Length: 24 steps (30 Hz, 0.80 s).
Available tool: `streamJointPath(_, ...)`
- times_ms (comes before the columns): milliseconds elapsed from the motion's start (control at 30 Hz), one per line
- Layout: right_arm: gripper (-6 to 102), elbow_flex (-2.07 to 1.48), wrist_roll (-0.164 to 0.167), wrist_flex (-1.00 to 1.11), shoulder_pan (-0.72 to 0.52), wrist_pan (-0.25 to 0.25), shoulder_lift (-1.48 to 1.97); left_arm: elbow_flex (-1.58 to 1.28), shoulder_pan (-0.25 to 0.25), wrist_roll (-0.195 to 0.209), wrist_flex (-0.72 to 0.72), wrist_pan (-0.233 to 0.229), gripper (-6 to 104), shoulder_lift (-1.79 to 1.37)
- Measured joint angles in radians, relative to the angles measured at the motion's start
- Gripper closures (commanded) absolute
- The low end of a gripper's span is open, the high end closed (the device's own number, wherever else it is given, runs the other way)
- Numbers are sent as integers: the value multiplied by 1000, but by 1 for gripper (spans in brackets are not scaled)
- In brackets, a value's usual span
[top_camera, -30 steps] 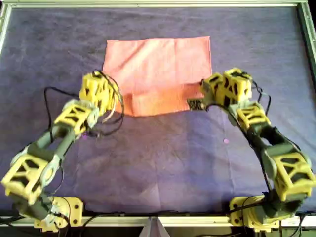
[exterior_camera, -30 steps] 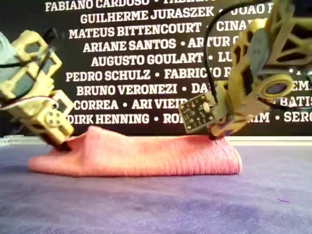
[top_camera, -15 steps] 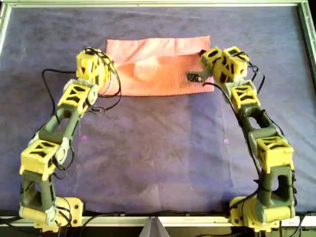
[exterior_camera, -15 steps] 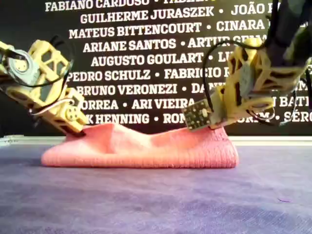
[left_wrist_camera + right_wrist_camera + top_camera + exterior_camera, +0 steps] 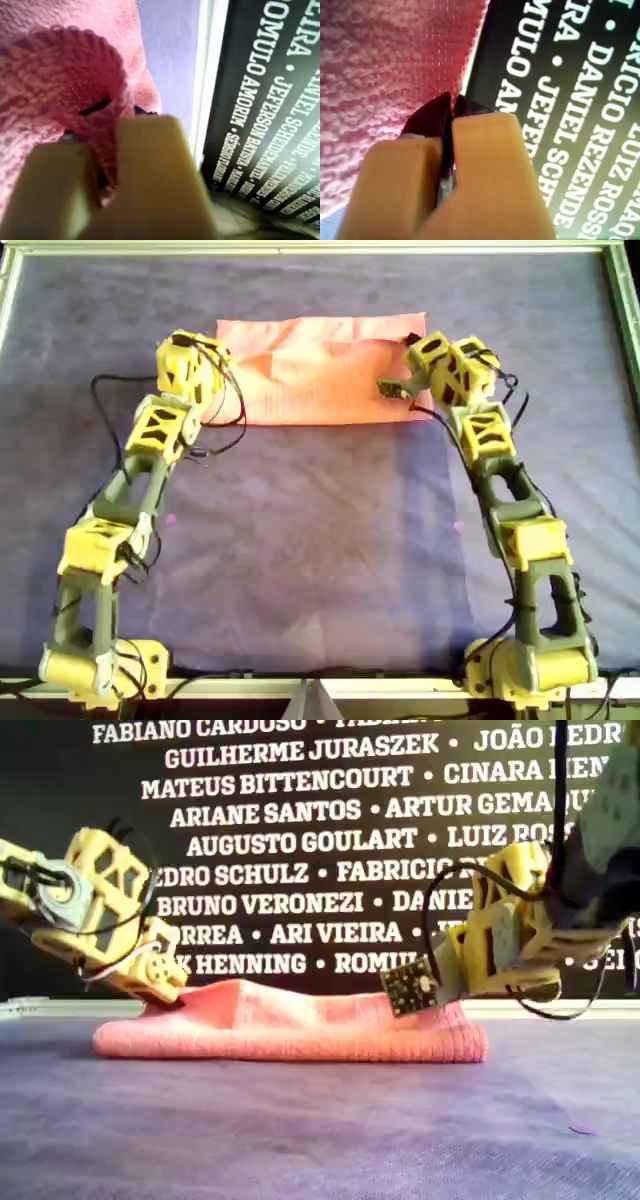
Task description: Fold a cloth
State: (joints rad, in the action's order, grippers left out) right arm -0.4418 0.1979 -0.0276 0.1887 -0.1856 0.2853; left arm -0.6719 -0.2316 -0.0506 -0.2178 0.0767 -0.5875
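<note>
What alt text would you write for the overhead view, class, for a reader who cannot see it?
A salmon-pink cloth, folded into a wide band, lies near the far edge of a purple-grey table covering. Two yellow and green arms reach from the near edge, one tool at each end of the cloth.

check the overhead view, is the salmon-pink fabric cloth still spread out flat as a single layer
No, the salmon-pink fabric cloth lies doubled over into a narrow band on the purple-grey table covering.
</note>
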Motion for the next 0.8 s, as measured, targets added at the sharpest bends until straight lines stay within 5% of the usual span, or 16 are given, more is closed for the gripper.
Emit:
streamJointPath(200, 91, 51, 0, 6, -2, 0, -43, 83, 0, 0, 0, 5, 92, 67)
streamJointPath(467, 47, 54, 0, 8, -2, 0, -43, 141, 0, 0, 0, 3, 44, 92)
streamJointPath(800, 46, 54, 0, 8, -51, 0, -43, 143, 0, 0, 0, 2, 35, 94)
